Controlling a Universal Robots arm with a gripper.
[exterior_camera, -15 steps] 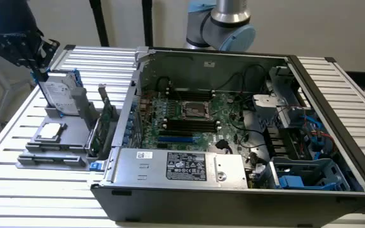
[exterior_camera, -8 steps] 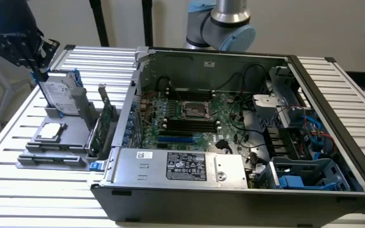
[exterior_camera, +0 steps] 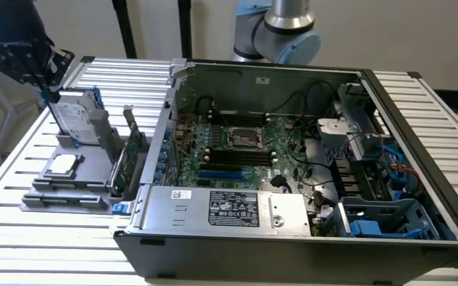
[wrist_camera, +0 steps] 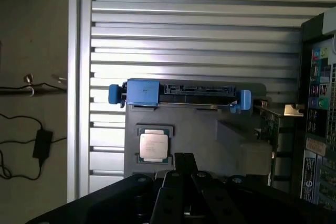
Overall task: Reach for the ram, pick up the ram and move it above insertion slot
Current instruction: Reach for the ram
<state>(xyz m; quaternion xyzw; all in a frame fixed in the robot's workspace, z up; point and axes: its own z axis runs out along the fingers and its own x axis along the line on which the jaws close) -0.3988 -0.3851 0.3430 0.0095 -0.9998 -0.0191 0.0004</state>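
The ram (exterior_camera: 64, 199) seems to lie in the grey holder's (exterior_camera: 90, 177) front groove, nearer than the hard drive (exterior_camera: 76, 116). Above the holder's CPU side hangs the gripper (exterior_camera: 45, 80), shut and empty. Reaching well means clearing the drive, jaws opened.

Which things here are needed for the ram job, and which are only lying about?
For the job: claw, shut and empty; ram, probably the low green stick beside the case; black slots.
Lying about: hard drive; CPU; card; power supply.
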